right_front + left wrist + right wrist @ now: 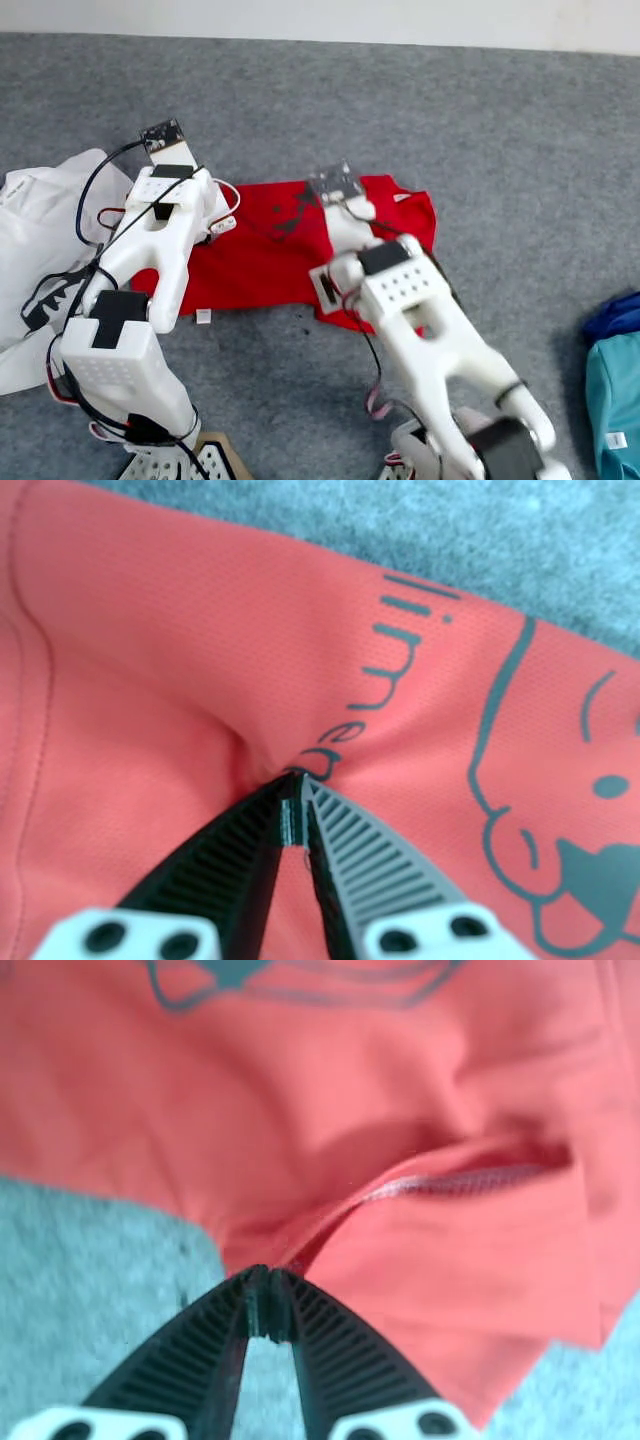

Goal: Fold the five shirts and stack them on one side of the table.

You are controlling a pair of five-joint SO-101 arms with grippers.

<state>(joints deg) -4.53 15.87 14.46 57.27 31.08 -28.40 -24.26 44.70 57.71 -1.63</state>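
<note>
Left end effector (297, 792) and right end effector (268, 1295) each pinch the red shirt (262, 258).

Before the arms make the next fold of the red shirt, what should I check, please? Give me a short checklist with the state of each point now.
1. The left gripper holds the red shirt: ok, shut on puckered cloth.
2. The right gripper holds cloth: cannot tell; it is shut at the shirt's edge.
3. Shirt lies flat: not ok, creased by the right gripper.
4. Free of the white shirt: cannot tell, an arm covers the gap.
5. Bare table beyond it: ok.
</note>
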